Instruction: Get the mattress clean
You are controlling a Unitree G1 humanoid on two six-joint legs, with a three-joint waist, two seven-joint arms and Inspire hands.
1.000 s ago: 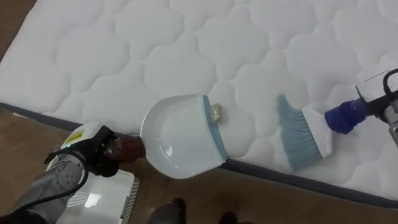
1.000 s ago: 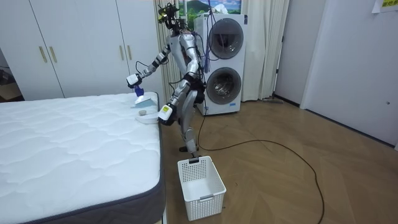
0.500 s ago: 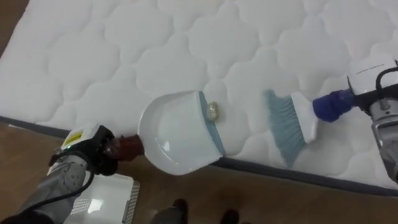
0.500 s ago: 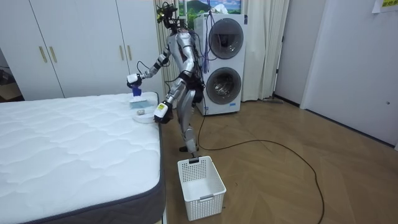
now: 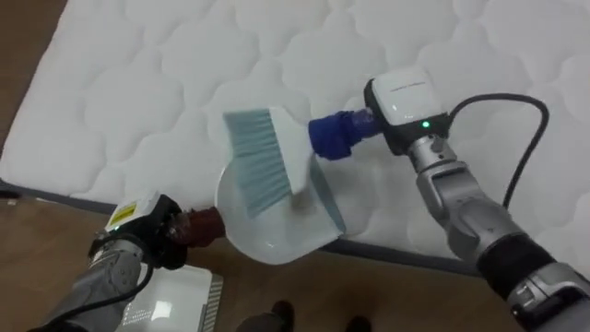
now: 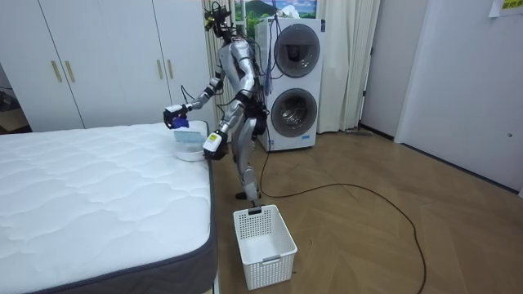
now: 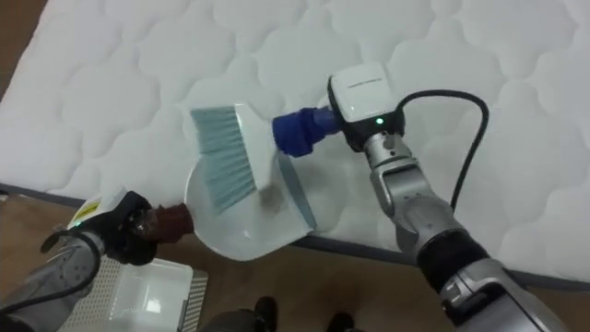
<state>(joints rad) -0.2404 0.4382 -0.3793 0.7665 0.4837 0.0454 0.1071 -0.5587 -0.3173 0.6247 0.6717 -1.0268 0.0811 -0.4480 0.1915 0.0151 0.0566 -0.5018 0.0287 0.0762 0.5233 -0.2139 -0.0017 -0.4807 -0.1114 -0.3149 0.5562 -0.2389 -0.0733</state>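
Item: dustpan (image 5: 272,217), white with a blue lip. It sits at the near edge of the mattress (image 5: 138,83), lip on the quilting and bowl hanging out past the edge over the floor. Holder: left hand (image 5: 152,231), fingers closed round the pan's brown handle. Item: brush (image 5: 267,161), teal bristles and blue grip, lying aslant with the bristles over the pan's bowl. Holder: right hand (image 5: 403,97), closed on the grip, arm reaching in across the mattress from its right side. Contents of pan: a faint pale blur beside the bristles in the right eye view, too unclear to name. Item: white basket (image 6: 263,235), on the floor close beside the bed (image 6: 90,196); the robot stands at the bed's corner, between it and the stacked washing machines (image 6: 292,82). Judged stage: the sweep into the pan looks about finished, with tipping out not yet begun. Hazards: drawing the brush back out could flick debris over the lip onto the mattress; a pan tilted lip-down would spill its load; a lip lifted off the quilting would let scraps slide under and off the edge to the floor.
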